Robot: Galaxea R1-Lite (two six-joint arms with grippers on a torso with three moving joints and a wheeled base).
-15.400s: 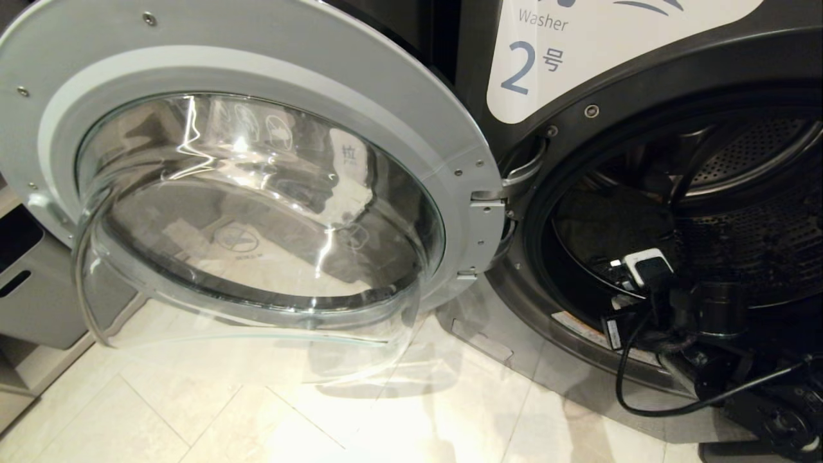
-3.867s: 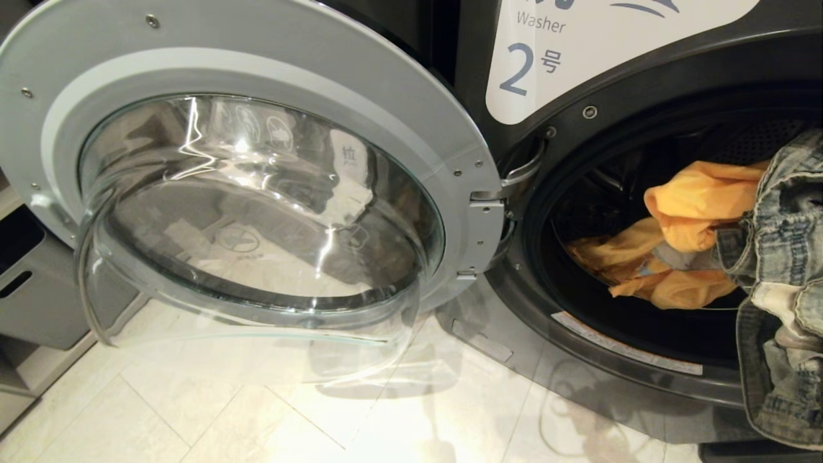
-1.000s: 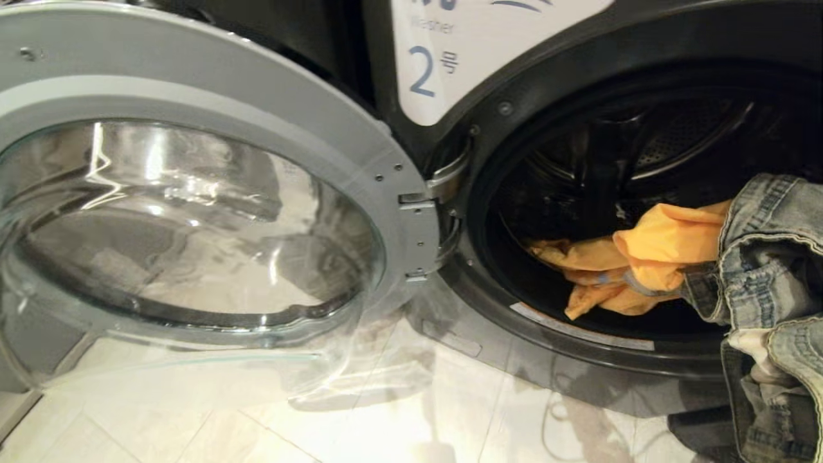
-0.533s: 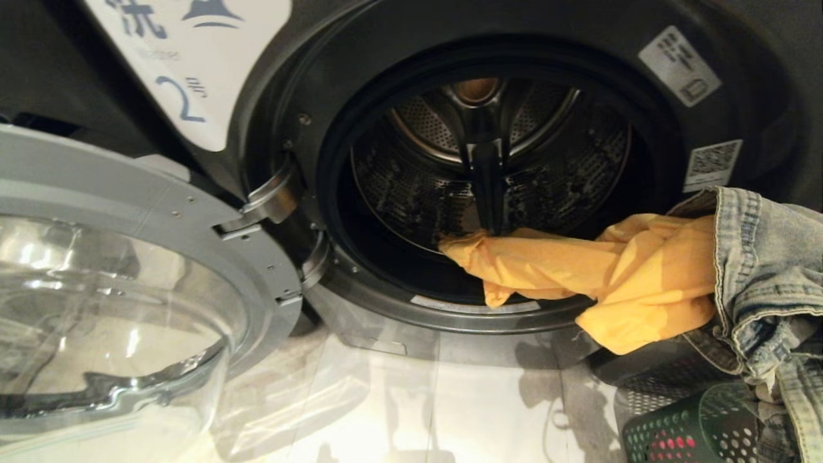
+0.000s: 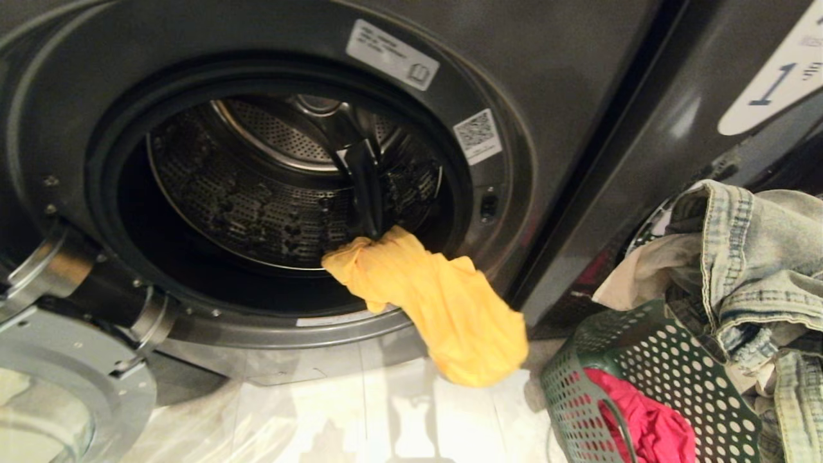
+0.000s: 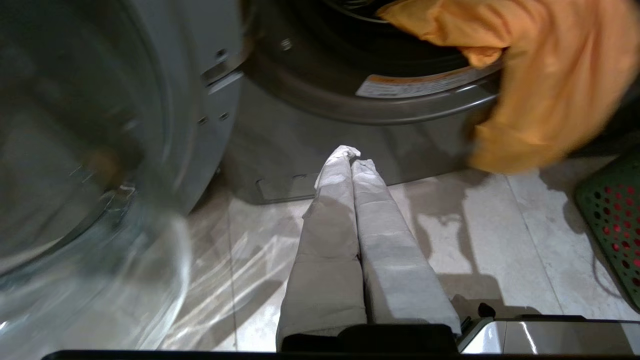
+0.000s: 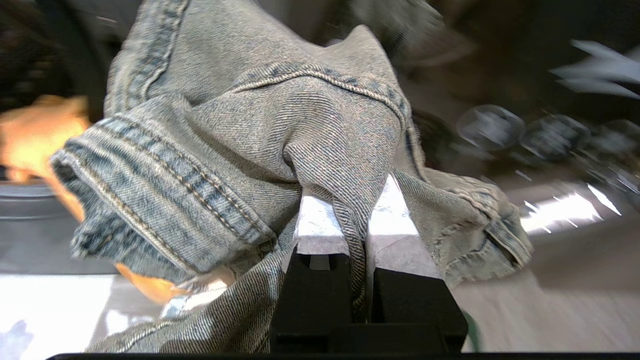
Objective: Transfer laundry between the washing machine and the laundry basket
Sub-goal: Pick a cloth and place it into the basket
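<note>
1. The washing machine [image 5: 270, 193] stands open, its drum ahead of the left end effector [image 6: 350, 155] and off to the left of the right end effector [image 7: 345, 225].
2. The laundry basket [image 5: 649, 379] sits below the right end effector, a red garment [image 5: 643, 424] inside.
3. A denim garment [image 7: 280, 145] is pinched in the right end effector's narrow fingers, above the basket.
4. An orange-yellow garment [image 5: 437, 302] hangs over the drum's lip.
5. The left end effector's fingers are pressed together, empty, above the floor [image 6: 500, 240].

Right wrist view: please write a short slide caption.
Right pincer shut on a faded denim garment, orange-yellow cloth behind.
</note>
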